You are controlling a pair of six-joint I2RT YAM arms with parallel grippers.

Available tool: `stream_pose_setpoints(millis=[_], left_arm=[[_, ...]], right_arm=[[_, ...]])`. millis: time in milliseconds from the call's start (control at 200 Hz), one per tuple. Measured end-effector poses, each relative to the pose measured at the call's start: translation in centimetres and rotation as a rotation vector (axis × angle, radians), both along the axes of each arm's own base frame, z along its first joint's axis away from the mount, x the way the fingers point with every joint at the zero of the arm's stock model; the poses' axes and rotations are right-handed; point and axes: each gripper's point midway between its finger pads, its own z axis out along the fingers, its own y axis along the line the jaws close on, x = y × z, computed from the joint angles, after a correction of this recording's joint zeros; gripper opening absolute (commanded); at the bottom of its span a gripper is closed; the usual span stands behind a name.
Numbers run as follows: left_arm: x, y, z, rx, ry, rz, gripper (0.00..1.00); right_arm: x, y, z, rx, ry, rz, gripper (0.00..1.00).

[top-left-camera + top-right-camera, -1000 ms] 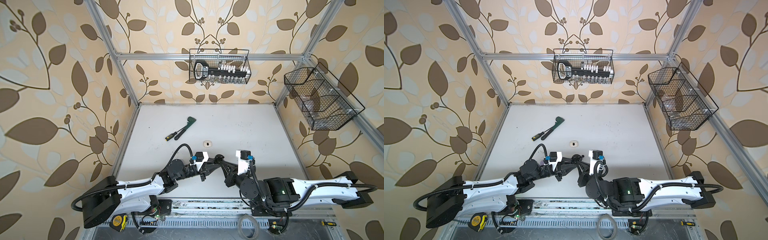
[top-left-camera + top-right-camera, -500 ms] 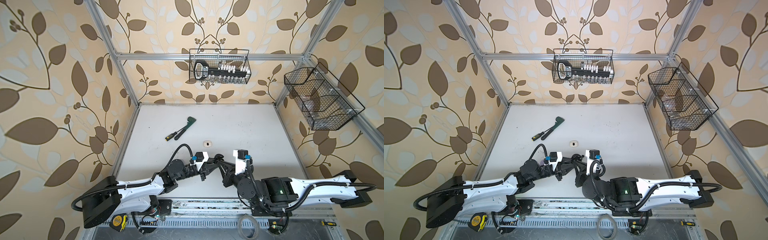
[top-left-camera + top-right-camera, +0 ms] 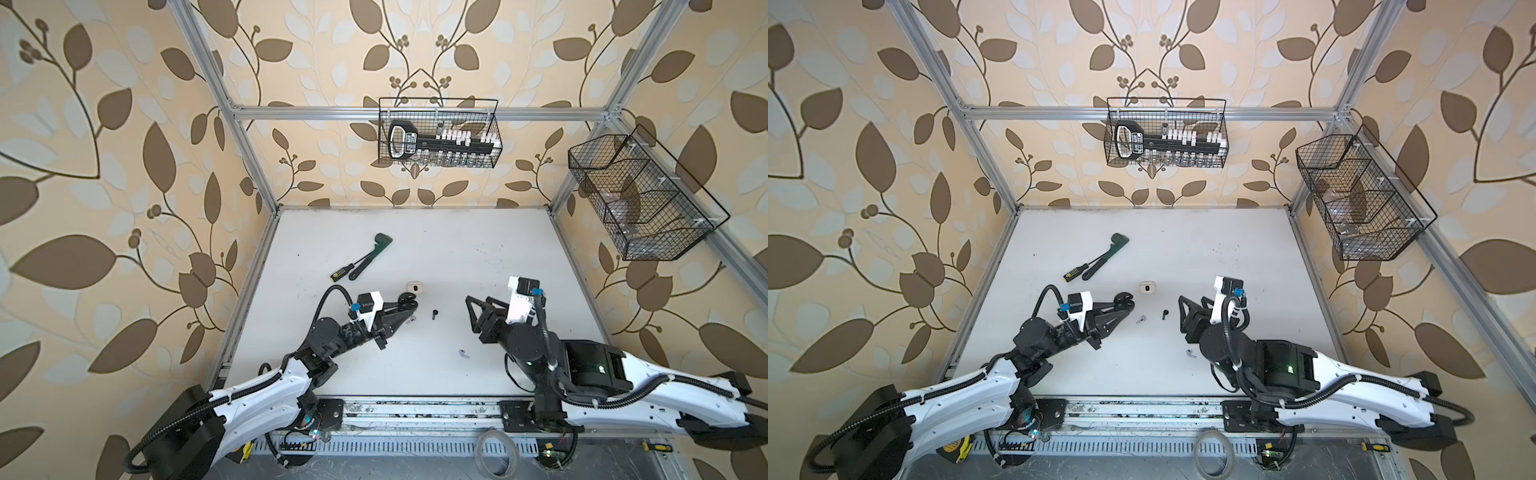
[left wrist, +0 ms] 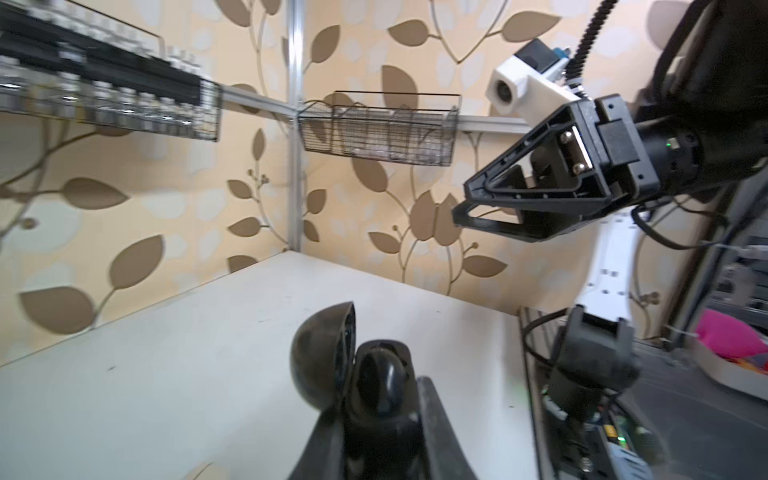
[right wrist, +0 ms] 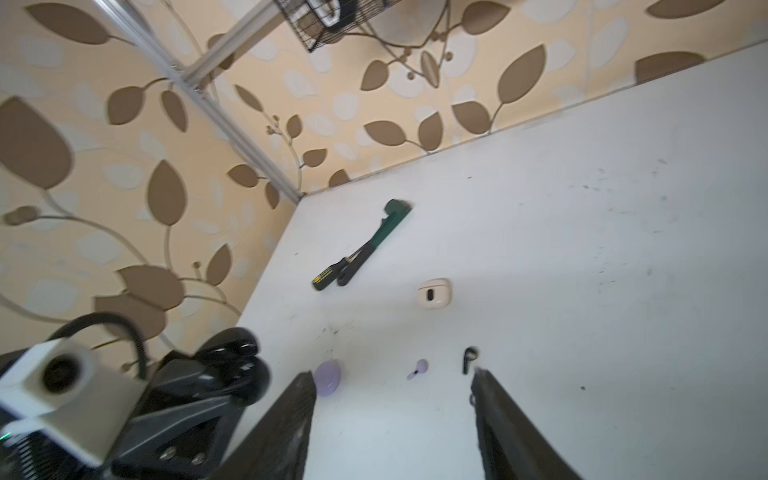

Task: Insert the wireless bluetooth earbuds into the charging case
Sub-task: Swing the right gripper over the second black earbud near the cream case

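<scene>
At the left gripper's [image 3: 409,307] tips, a black charging case [image 4: 380,374] sits clamped between shut fingers, its lid swung open. The grip looks narrow on a rounded shell, so any push from an entering earbud could twist the case or knock the lid closed. Just beside that gripper, toward its partner, a lavender case [image 5: 328,376] rests on the white table [image 3: 478,257]. A lavender earbud [image 5: 418,370] and a black earbud [image 5: 468,358] lie loose a little further along. Both earbuds are just ahead of the right gripper [image 3: 470,313], whose jaws stand spread and hold nothing. The black one lies close to one fingertip [image 5: 482,382]. A descent slightly off line would probably flick it away, or the jaws could close on the lavender one instead, which doesn't match the black case. A second lavender earbud [image 3: 464,354] lies beside the right gripper's wrist, where a sweep of the arm may scatter it.
</scene>
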Motion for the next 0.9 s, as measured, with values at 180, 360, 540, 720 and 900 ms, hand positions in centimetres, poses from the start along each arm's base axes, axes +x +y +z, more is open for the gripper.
stream_pose_setpoints(millis=[180,360,540,720,900], left_arm=[[0.9,1.9,-1.3,-0.014,0.074,0.02,0.0],[-0.7,2.6,1.1,-0.056,0.011,0.006,0.0],[-1.3,3.0,1.8,-0.067,-0.006,0.006,0.0],[-1.4,3.1,1.5,-0.057,0.01,0.008,0.0],[-1.4,3.1,1.2,-0.05,0.023,0.01,0.0]], right_arm=[[4.2,0.5,-7.9,-0.161,0.247,-0.035,0.68],[5.7,2.2,-16.8,-0.324,0.502,0.013,0.68],[6.6,4.2,-21.7,-0.404,0.654,0.073,0.65],[8.1,6.5,-23.6,-0.421,0.701,0.123,0.63],[8.8,6.7,-24.7,-0.439,0.727,0.13,0.56]])
